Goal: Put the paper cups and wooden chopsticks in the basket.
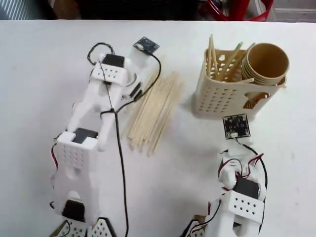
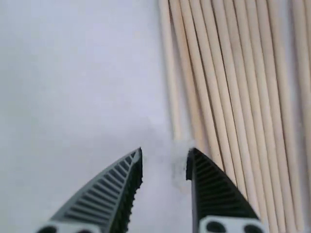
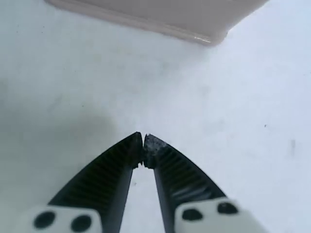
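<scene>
The paper cups (image 1: 266, 64) are already stacked in the perforated cream basket (image 1: 222, 96), which stands at the far right of the white table (image 1: 39, 59), and a few wooden chopsticks (image 1: 222, 57) stand on end in it beside them. The step in hand looks to be the loose chopsticks (image 1: 153, 111), a bundle lying flat on the table close beside the basket on its left. The left gripper (image 2: 165, 162) sits low over the table at the near edge of that bundle, its jaws partly open and holding nothing, with the end of the outermost stick lying just ahead of the gap. The right gripper (image 3: 144, 141) hangs over bare table just in front of the basket's base, its jaws closed tip to tip on nothing. The next move probably calls for the left jaws to settle around one or two sticks and pinch firmly, since thin round sticks may roll or slip.
</scene>
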`<state>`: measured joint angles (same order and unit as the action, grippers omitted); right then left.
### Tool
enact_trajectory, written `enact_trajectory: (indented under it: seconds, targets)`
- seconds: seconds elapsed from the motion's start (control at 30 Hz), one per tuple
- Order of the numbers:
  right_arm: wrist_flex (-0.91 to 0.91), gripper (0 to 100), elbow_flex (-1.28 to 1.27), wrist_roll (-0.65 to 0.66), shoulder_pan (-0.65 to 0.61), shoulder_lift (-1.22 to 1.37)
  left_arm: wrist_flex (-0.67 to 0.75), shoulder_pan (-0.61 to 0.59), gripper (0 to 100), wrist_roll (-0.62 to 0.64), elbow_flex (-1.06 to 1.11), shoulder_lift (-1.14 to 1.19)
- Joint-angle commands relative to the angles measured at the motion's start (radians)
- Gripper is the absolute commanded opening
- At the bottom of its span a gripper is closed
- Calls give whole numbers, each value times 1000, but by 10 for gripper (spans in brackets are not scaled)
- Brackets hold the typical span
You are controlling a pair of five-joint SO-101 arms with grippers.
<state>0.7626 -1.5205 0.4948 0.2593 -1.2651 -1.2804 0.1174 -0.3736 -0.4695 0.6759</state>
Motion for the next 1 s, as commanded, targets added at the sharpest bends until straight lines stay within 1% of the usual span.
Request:
enact_trajectory:
  seconds: [0.0,0.17,0.3,0.43,0.57,0.63,0.7,0.87,0.97]
  targets:
    - [-19,18,-3,2,13,-8,94,22,188,-9,-2,-8]
    - [-18,18,-8,6,-18,-8,112,38,192,-52,-44,90]
    - [-18,18,-12,8,-19,-8,75,42,192,-55,-152,200]
    - [-19,18,-14,8,-19,-8,-26,42,181,-58,-315,314]
    - [-38,18,-18,8,-19,-8,-140,41,76,-58,-509,430]
    - [-44,18,-18,8,-18,-8,-192,39,40,-57,-609,487]
    - [-44,18,-23,8,-18,-8,-245,38,37,-54,-715,544]
    - [-47,18,-29,8,-19,-8,-374,38,75,-52,-945,656]
    - [-62,18,-32,8,-19,-8,-439,39,22,-52,-1077,708]
